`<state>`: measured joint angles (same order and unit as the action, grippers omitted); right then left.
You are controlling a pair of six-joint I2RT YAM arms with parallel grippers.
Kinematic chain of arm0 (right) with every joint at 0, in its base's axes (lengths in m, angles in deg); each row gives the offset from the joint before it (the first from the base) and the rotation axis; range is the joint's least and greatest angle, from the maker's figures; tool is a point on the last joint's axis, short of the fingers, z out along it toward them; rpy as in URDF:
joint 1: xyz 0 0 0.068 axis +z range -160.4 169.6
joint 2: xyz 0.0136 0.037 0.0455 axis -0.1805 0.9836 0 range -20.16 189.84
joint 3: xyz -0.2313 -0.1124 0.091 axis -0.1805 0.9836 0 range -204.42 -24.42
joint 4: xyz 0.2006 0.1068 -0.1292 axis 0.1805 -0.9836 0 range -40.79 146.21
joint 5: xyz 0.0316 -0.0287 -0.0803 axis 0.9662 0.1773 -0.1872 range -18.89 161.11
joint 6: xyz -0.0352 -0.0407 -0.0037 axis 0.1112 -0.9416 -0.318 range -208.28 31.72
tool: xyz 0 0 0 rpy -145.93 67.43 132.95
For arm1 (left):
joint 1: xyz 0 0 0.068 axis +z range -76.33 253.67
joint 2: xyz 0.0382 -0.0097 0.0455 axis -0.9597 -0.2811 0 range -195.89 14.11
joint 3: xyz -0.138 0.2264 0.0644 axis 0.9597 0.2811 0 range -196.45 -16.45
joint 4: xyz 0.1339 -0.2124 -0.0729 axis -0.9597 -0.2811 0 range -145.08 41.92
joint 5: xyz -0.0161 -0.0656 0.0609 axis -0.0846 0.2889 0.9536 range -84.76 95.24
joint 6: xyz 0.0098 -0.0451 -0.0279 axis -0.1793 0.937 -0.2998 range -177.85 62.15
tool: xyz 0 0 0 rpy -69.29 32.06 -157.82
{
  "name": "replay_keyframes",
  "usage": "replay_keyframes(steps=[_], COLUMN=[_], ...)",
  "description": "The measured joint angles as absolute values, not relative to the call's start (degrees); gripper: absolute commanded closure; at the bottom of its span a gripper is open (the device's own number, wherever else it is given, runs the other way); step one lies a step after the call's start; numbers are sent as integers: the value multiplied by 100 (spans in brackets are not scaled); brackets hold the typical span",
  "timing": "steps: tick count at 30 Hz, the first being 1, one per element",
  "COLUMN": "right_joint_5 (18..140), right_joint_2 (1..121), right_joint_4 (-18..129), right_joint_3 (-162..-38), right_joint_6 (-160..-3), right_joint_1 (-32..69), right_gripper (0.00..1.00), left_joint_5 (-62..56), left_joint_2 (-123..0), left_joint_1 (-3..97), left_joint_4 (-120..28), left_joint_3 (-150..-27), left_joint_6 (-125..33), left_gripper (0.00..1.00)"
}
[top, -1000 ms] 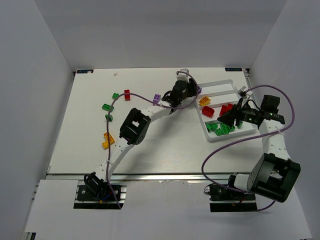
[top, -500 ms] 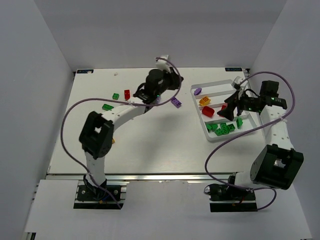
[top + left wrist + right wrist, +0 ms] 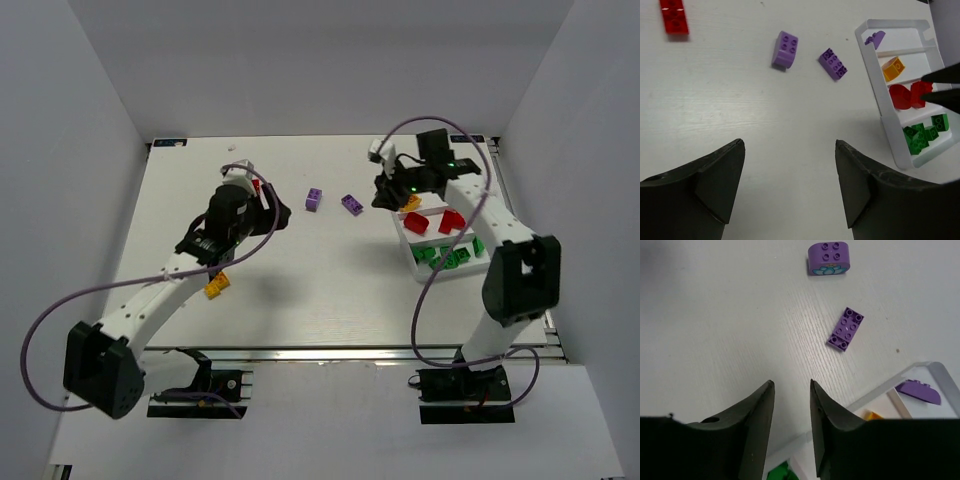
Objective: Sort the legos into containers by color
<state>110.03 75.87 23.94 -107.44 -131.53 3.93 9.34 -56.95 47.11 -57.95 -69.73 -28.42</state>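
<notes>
The white tray (image 3: 440,277) stands at the right; its compartments hold a purple piece (image 3: 875,38), an orange brick (image 3: 892,69), red pieces (image 3: 418,222) and green bricks (image 3: 445,258). Two purple bricks lie loose left of it: a rounded one (image 3: 314,199) and a flat one (image 3: 351,204). My right gripper (image 3: 383,197) hovers at the tray's far left corner, jaws narrowly open and empty, with the flat purple brick (image 3: 846,329) just ahead. My left gripper (image 3: 280,212) is wide open and empty over the left-centre table, next to a red brick (image 3: 674,15).
A yellow-orange brick (image 3: 217,286) lies beside my left arm's forearm. The left arm covers part of the table's left side. White walls enclose the table on three sides. The tray's rim (image 3: 880,390) sits right below my right fingers.
My left arm has swung from the tray's far end back to the table's left, leaving a purple piece in the tray. My right gripper moved from over the tray to its far left corner.
</notes>
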Motion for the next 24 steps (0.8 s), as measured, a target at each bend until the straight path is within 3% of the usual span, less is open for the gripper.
replay_keyframes(steps=[2, 6, 15, 24], right_joint_5=[10594, 9823, 8459, 7985], right_joint_2=[8111, 9102, 10489, 11058], right_joint_4=[2414, 2412, 2602, 2700], right_joint_3=[-11179, -12123, -13131, -13260], right_joint_6=[-12624, -11762, -10976, -10947], right_joint_1=[734, 1221, 1438, 1420], right_gripper=[53, 11, 10, 14], left_joint_5=[1122, 1482, 2206, 2556], left_joint_2=[-5236, -4211, -2225, -1849], left_joint_1=[4709, 4715, 4715, 4715], left_joint_4=[-6011, -6481, -7338, -7631], left_joint_3=[-6752, -5954, -5062, -4944], left_joint_6=[-2752, -2319, -1511, -1253], left_gripper=[17, 17, 16, 16])
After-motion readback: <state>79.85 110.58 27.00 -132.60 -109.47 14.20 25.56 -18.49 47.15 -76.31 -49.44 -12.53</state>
